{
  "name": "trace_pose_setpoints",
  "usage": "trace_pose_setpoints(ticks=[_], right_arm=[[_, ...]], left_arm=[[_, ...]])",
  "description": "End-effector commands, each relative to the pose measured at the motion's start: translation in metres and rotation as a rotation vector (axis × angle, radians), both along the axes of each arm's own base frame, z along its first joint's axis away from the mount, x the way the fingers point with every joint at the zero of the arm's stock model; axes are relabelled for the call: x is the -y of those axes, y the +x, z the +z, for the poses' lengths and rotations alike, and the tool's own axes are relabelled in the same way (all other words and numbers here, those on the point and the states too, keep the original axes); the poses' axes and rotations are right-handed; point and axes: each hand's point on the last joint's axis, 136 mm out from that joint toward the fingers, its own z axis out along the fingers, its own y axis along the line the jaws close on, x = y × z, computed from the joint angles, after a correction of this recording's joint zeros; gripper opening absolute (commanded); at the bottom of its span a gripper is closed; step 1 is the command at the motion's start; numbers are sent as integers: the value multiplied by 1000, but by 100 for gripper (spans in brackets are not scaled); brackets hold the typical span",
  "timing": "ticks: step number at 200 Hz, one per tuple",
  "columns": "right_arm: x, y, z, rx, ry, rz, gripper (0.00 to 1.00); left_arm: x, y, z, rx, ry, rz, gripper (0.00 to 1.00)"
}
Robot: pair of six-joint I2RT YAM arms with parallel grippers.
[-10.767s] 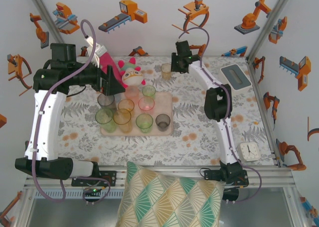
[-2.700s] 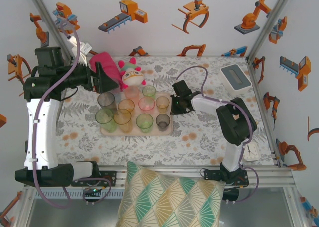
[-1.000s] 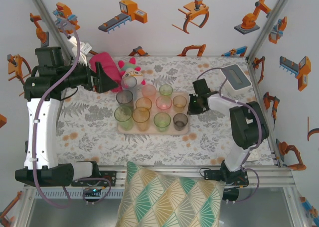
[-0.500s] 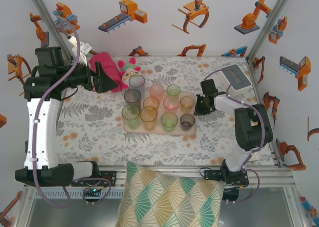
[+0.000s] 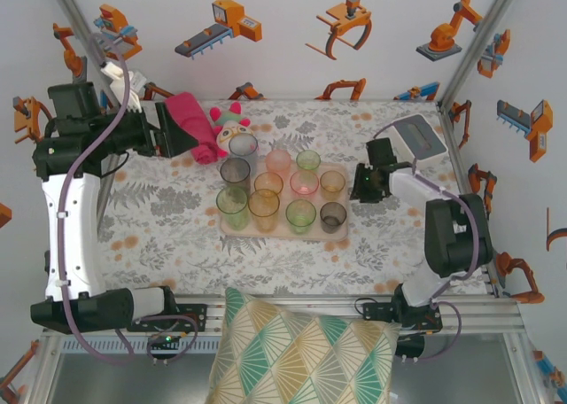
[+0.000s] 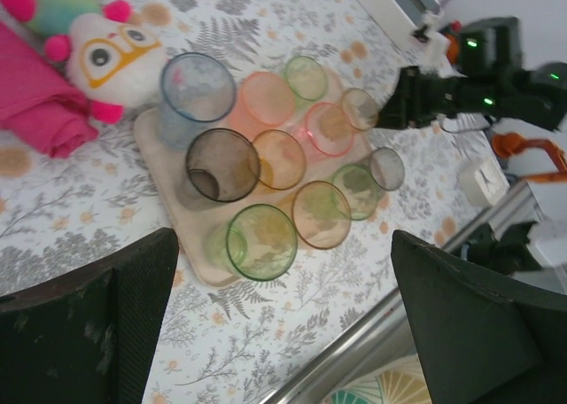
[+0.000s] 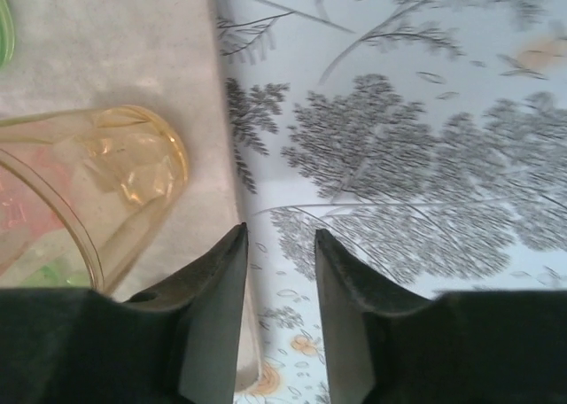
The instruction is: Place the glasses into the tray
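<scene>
Low, right jaws beside tray (image 5: 283, 235).

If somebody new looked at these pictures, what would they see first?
Most likely the glasses, a bunch of green, orange, pink and grey cups standing together on the tray in the middle of the leafy-patterned table. Next comes the plush toy with its pink tufts, beside a pink towel at the far left. Then the right pincer, down low at the tray's right edge.
</scene>
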Motion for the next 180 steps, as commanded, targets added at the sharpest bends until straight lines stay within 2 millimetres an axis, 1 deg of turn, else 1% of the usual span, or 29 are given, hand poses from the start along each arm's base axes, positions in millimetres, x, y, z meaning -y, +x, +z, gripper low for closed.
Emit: trace_pose_setpoints(ticks=[1, 34, 35, 36, 38, 39, 41, 46, 49, 58, 65, 77, 87, 92, 94, 96, 112, 123, 132, 135, 141, 147, 162, 180], right_arm=[[24, 9, 37, 69, -58, -30, 40], [48, 20, 80, 182, -16, -79, 46], [49, 21, 80, 185, -16, -82, 48], [50, 21, 82, 191, -17, -84, 53], [52, 22, 85, 202, -16, -90, 68], [53, 22, 86, 205, -15, -94, 76], [56, 23, 89, 216, -16, -100, 86], [60, 25, 94, 242, -21, -113, 97], [64, 26, 98, 258, -25, -119, 99], [70, 30, 107, 313, -47, -112, 99], [75, 32, 111, 354, -69, -104, 99], [86, 34, 111, 396, -89, -123, 99], [90, 35, 111, 428, -96, -124, 99], [90, 35, 110, 448, -102, -119, 99], [90, 35, 110, 459, -103, -116, 99], [90, 35, 110, 469, -105, -116, 99], [96, 32, 106, 549, -136, -137, 99], [100, 27, 103, 591, -171, -136, 99], [103, 22, 100, 605, -198, -135, 99], [104, 20, 99, 607, -207, -135, 99], [106, 16, 97, 605, -224, -133, 99], [108, 11, 95, 600, -237, -136, 99], [108, 2, 89, 607, -255, -121, 99], [112, -10, 88, 647, -275, -139, 99]], left_arm=[[-22, 13, -3, -2, 37, 140, 97], [-48, 26, -32, -57, 90, 293, 97], [-48, 27, -33, -58, 91, 295, 97], [-49, 27, -34, -59, 92, 298, 97], [-51, 28, -36, -59, 95, 305, 97], [-52, 29, -36, -54, 98, 308, 97], [-54, 30, -40, -57, 101, 318, 97], [-59, 33, -47, -59, 108, 346, 97], [-62, 35, -52, -58, 109, 363, 97], [-74, 41, -64, -57, 105, 423, 97], [-81, 45, -79, -65, 99, 459, 97], [-92, 48, -106, -76, 100, 508, 97], [-99, 49, -128, -88, 109, 544, 97], [-101, 50, -136, -81, 111, 556, 97], [-102, 51, -136, -71, 110, 563, 97], [-103, 50, -143, -76, 112, 568, 97], [-109, 50, -167, -21, 118, 602, 97], [-111, 51, -182, 24, 129, 602, 97], [-108, 51, -196, 56, 142, 578, 97], [-107, 53, -196, 84, 153, 561, 97], [-103, 52, -209, 111, 179, 527, 97], [-104, 53, -219, 135, 194, 524, 97], [-105, 51, -247, 137, 210, 502, 97], [-105, 52, -266, 169, 180, 507, 97]])
